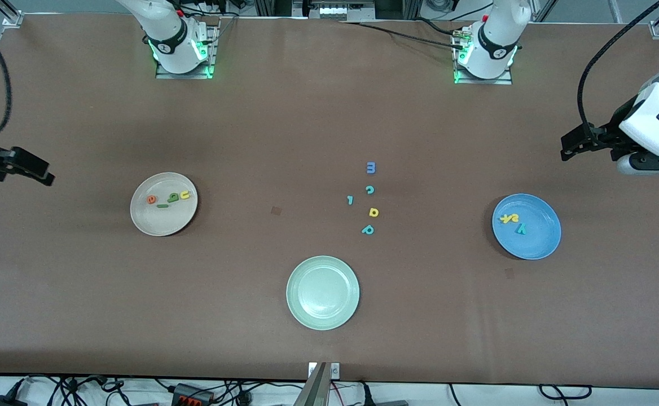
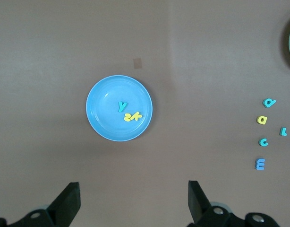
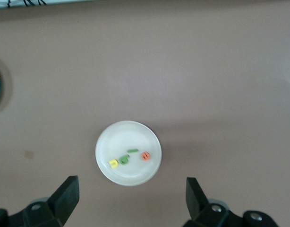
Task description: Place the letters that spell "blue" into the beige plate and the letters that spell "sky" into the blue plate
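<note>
The left gripper (image 2: pixel 131 201) hangs high over the table's brown, matte cloth (image 1: pixel 250 141) at the left arm's end, its two black, wedge-shaped fingers (image 2: pixel 69 201) spread as wide as they go and holding nothing. Below it and a little toward the middle of the table lies the blue plate (image 2: pixel 100 120), round, shallow and smooth with a slight sheen. In the plate rest the letters that spell "sky": the teal "y" (image 2: pixel 122 106) and, just beside it, the yellow "s" (image 2: pixel 128 117) and yellow "k" (image 2: pixel 137 116), touching each other; all are flat, foam-like cut-outs. Farther out, toward the table's middle, five loose letters lie on the cloth: a blue "m" (image 1: pixel 370 167), a teal "c" (image 1: pixel 369 190), a teal "l"-like piece (image 1: pixel 350 199), a yellow "d" (image 1: pixel 373 212) and a teal "p" (image 1: pixel 368 229).

The right gripper (image 3: pixel 131 201) hangs over the cloth at the right arm's end, its black fingers (image 3: pixel 67 196) likewise fully apart and empty. Below it sits the beige plate (image 3: pixel 112 139), round, pale and plain. Inside lie the letters that spell "blue": the orange "e" (image 3: pixel 145 155), the dark-green straight "l" (image 3: pixel 132 151), the dark-green "b" (image 3: pixel 123 160) and the yellow "u" (image 3: pixel 114 163), the last two touching. Between the two plates, nearest the front camera, sits a pale green plate (image 1: pixel 301 316) with faint concentric rings.

Both arms are drawn out to the table's ends, wrists pointing down, the left still and the right moving.
</note>
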`<state>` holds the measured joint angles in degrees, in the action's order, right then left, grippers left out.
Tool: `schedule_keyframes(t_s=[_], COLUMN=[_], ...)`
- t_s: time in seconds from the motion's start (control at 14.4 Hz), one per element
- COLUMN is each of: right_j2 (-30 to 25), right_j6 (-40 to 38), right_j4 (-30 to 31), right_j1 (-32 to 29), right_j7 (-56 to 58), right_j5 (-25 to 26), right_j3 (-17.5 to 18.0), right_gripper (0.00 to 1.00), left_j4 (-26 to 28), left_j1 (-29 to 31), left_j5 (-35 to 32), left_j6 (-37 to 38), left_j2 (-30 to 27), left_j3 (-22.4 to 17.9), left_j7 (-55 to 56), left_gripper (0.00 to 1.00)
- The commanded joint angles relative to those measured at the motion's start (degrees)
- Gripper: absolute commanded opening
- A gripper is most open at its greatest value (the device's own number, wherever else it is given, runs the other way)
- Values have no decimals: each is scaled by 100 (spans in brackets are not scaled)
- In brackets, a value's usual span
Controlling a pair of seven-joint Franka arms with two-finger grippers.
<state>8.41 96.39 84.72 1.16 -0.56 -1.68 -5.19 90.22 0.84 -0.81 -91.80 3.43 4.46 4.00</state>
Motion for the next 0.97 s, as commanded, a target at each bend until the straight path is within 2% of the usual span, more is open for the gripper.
schedule_keyframes(t_s=[0.0,0.21,0.42,0.91], right_j2=[-120,-225,-523,-1060], right_j6=[-191,-217,-121,169], right_j4=[54,88,597,1328], right_j1=[-107,-90,-107,-72], right_j7=[214,170,118,143], right_j5=[124,141,150,203], right_j3=[106,105,97,123], right_gripper=[100,100,100,100], left_j4=[-181,-181,-181,-181], left_j1=[4,4,4,12], left_j5=[-59,-59,-59,-59], left_j6=[136,136,144,162], left_j2=[70,70,70,70], left_j3=[2,2,2,2], left_j7=[-31,-31,-31,-31], left_gripper=[100,100,100,100])
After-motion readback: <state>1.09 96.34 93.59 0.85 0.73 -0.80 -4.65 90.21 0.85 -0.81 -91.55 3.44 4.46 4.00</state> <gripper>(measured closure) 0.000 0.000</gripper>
